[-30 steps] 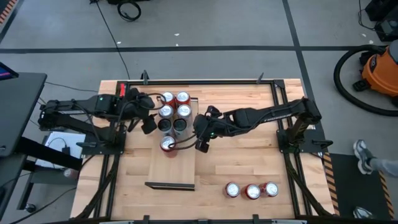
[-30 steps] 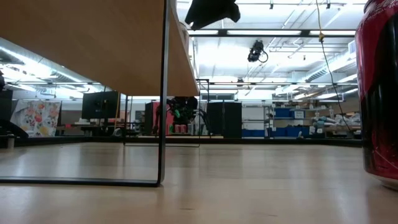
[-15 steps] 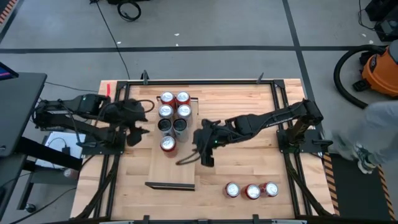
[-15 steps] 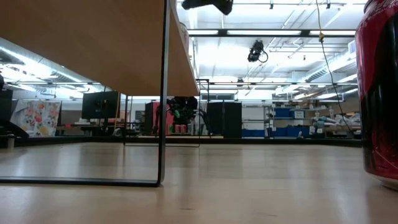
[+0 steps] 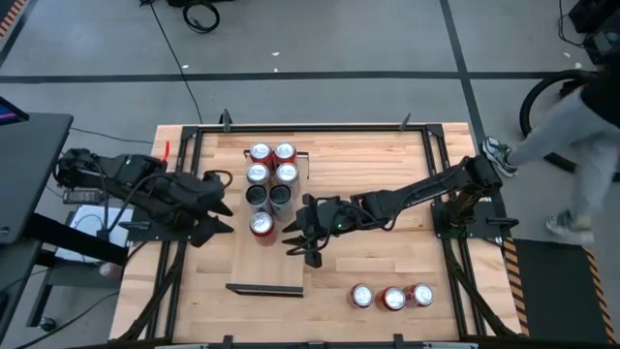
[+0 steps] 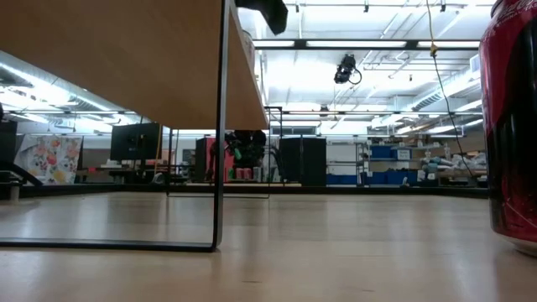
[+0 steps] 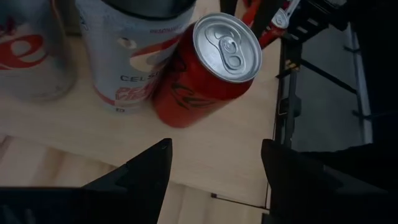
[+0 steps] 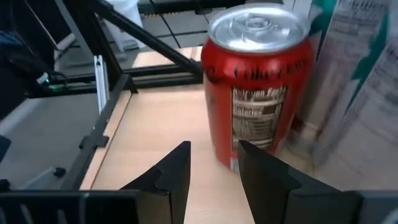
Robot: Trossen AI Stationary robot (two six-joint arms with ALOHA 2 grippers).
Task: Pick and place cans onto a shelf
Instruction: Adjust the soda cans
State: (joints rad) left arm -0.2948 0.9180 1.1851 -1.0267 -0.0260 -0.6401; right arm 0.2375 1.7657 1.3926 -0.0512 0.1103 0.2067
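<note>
The shelf (image 5: pixel 269 262) is a long light board standing on dark rails above the table. Several cans stand upright on its far half; the nearest is a red can (image 5: pixel 262 225), with silver cans (image 5: pixel 279 196) behind it. My left gripper (image 5: pixel 221 204) is open, left of the shelf, facing the red can (image 7: pixel 211 68) without touching it. My right gripper (image 5: pixel 300 239) is open at the shelf's right edge, also facing that red can (image 8: pixel 258 81), and it touches nothing. Three more cans (image 5: pixel 391 297) stand on the table at the near right.
In the low view one red can (image 6: pixel 512 126) stands close at the right, and the shelf's rail (image 6: pixel 221 126) and underside fill the left. The shelf's near half is bare. A person (image 5: pixel 581 116) walks on the floor beyond the table's right edge.
My left gripper has moved toward the table's near edge. My right gripper has moved toward the near edge and the left, closing on the shelf's right edge beside the nearest red can. The cans have stayed put.
</note>
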